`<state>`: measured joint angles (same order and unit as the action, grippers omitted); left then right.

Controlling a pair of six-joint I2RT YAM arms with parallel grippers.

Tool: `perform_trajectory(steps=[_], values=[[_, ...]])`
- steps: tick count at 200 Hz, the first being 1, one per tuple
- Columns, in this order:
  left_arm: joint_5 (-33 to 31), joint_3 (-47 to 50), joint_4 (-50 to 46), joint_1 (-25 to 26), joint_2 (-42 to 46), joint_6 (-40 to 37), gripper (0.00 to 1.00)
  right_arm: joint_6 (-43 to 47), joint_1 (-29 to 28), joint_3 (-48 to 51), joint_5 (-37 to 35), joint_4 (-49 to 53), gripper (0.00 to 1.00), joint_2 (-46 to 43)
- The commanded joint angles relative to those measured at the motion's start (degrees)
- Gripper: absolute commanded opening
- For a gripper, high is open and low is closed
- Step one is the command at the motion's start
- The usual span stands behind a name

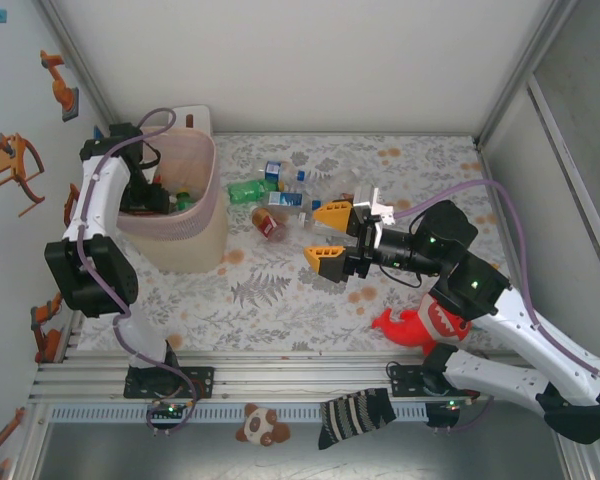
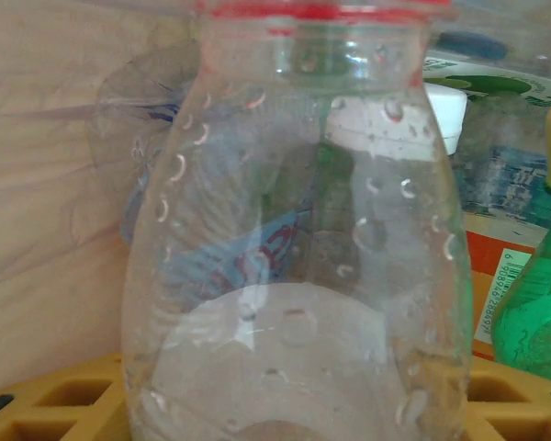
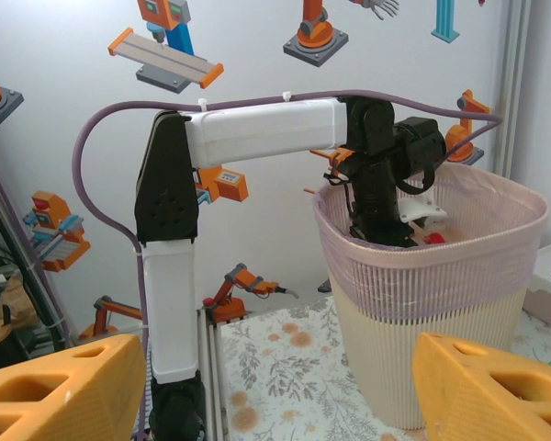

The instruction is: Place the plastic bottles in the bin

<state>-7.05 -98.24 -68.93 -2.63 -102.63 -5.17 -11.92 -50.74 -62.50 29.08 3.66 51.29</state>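
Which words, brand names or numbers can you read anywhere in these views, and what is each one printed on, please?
Nothing can be read with certainty.
Digits on the white barcode tag: too blurred to read.
Print on the blue label behind the clear bottle: blurred, unreadable.
Labels of the bottles on the table: too small to read.
Wall stickers: robot pictures, no words on them.

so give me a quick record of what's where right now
left pincer: inside the bin, shut on a clear bottle with a red cap
right pincer: open, empty, beside the loose bottles
loose bottles: several lying on the table, right of the bin
red plush toy: by the right arm's base
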Motion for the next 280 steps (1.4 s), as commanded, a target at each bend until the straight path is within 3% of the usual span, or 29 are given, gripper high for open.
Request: perform_trajectory(steps=[1,73,199,235,280], values=[[2.38,1.39,-0.16,-0.48,-2.47,1.37,0.61,0.85,-0.37,-0.41,0.35,-0.6,0.76,-1.14],[7.39,-1.72,0.57,-0.46,3.02,2.31,0.78,1.03,-0.33,-0.68,0.01,-0.67,0.76,-1.41],[12.85,-3.71,1.29,-0.46,9.72,3.9,0.83,1.01,-0.41,-0.62,-1.47,-0.32,0.76,-1.75],[14.95,-4.32,2.45,-0.56,13.08,4.51,0.83,0.85,-0.32,-0.87,-5.59,1.19,0.76,-1.63],[22.01,-4.37,5.28,-0.53,17.69,5.65,0.84,-0.97,-0.32,-2.51,-12.27,4.89,0.76,-0.37]])
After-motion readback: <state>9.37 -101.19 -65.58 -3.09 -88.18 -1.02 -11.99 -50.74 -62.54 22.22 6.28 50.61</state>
